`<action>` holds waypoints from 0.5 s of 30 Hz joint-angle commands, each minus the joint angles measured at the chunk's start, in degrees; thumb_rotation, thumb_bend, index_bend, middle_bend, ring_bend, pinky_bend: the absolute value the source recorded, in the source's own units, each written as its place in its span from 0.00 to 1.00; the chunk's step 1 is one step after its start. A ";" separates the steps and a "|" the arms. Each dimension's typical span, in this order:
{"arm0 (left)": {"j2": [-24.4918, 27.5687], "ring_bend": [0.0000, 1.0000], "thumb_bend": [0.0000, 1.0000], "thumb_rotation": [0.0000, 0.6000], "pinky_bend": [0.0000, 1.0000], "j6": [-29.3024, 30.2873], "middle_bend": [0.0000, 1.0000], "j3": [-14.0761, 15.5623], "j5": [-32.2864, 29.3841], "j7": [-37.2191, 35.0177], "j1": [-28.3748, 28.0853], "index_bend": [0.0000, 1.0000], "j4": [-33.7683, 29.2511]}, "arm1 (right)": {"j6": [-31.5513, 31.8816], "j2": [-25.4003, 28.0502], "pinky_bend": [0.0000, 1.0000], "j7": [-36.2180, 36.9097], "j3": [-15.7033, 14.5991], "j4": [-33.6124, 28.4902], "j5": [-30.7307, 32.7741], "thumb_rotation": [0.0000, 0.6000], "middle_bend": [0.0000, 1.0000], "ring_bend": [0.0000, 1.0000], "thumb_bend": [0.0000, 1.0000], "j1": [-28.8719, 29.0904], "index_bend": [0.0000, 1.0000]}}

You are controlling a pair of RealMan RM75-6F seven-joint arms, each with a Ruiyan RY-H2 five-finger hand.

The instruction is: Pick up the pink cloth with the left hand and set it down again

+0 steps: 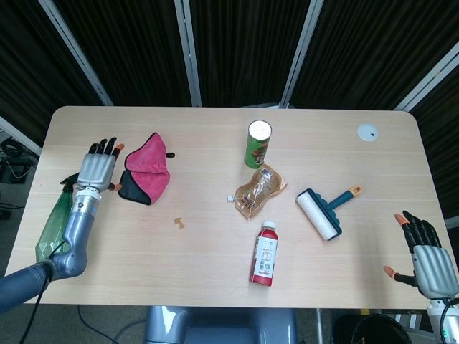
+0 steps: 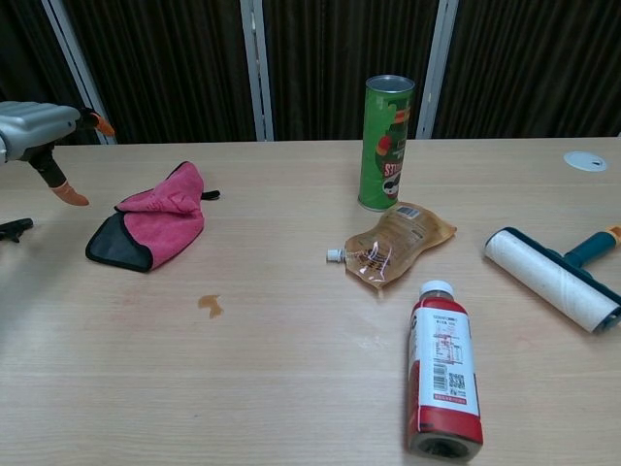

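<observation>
The pink cloth (image 1: pixel 148 173) lay crumpled on the table's (image 1: pixel 215 251) left part, its long axis running from near-left to far-right. The left hand (image 1: pixel 97 170) hovered just to its left, empty with fingers spread; the right hand (image 1: pixel 424 259) idled far off, likewise spread. Only the head view showed the right hand, while the chest view showed the left hand raised above the tabletop.

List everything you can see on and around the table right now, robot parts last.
pink cloth: 1, pink with black edge, left part of table
chip can: 1, green, upright, centre rear
drink pouch: 1, tan, lying in front of the can
bottle: 1, red with white cap, lying centre front
lint roller: 1, white roll, teal handle, right
white disc: 1, far right rear
green bottle: 1, left edge, under the left arm
table: 1, light wood
left hand: 1, grey, beside the cloth, open
right hand: 1, grey, front right corner, open
</observation>
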 commanded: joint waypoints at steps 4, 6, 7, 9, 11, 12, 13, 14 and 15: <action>-7.59 0.00 0.02 1.00 0.12 -3.33 0.00 0.30 -2.35 0.67 -4.62 0.17 10.94 | -0.40 0.14 0.00 0.79 0.02 -0.15 0.22 1.00 0.00 0.00 0.00 0.09 0.05; -9.86 0.00 0.03 1.00 0.12 -4.93 0.00 -0.10 -3.28 0.38 -6.02 0.17 13.99 | -0.41 0.13 0.00 1.06 0.00 -0.15 0.04 1.00 0.00 0.00 0.00 0.15 0.05; -10.69 0.00 0.05 1.00 0.12 -5.48 0.00 -0.25 -3.58 0.30 -6.55 0.17 15.08 | -0.38 0.17 0.00 1.20 0.00 -0.19 0.01 1.00 0.00 0.00 0.00 0.13 0.05; -12.06 0.00 0.08 1.00 0.11 -6.40 0.00 -0.23 -3.76 0.17 -7.39 0.17 17.00 | -0.45 0.30 0.00 1.47 -0.04 -0.30 0.01 1.00 0.00 0.00 0.00 0.13 0.05; -13.72 0.00 0.08 1.00 0.11 -7.28 0.00 -0.01 -3.65 0.00 -8.21 0.18 19.23 | -0.90 0.25 0.00 1.89 0.01 -0.20 0.32 1.00 0.00 0.00 0.00 0.27 0.06; -14.66 0.00 0.08 1.00 0.10 -7.72 0.00 0.02 -3.73 -0.13 -8.58 0.18 20.56 | -0.91 0.30 0.00 2.19 0.11 -0.17 0.40 1.00 0.00 0.00 0.00 0.30 0.06; -15.34 0.00 0.09 1.00 0.10 -7.96 0.00 0.07 -3.72 -0.16 -8.85 0.18 21.58 | -0.97 0.26 0.00 2.31 0.10 -0.18 0.44 1.00 0.00 0.00 0.00 0.31 0.06; -16.02 0.00 0.08 1.00 0.10 -8.11 0.00 0.11 -3.62 -0.27 -9.11 0.18 22.61 | -1.00 0.26 0.00 2.43 0.09 -0.19 0.50 1.00 0.00 0.00 0.00 0.29 0.06; -16.68 0.00 0.09 1.00 0.10 -8.27 0.00 0.12 -3.47 -0.48 -9.35 0.18 23.59 | -1.02 0.28 0.00 2.56 0.07 -0.18 0.51 1.00 0.00 0.00 0.00 0.27 0.07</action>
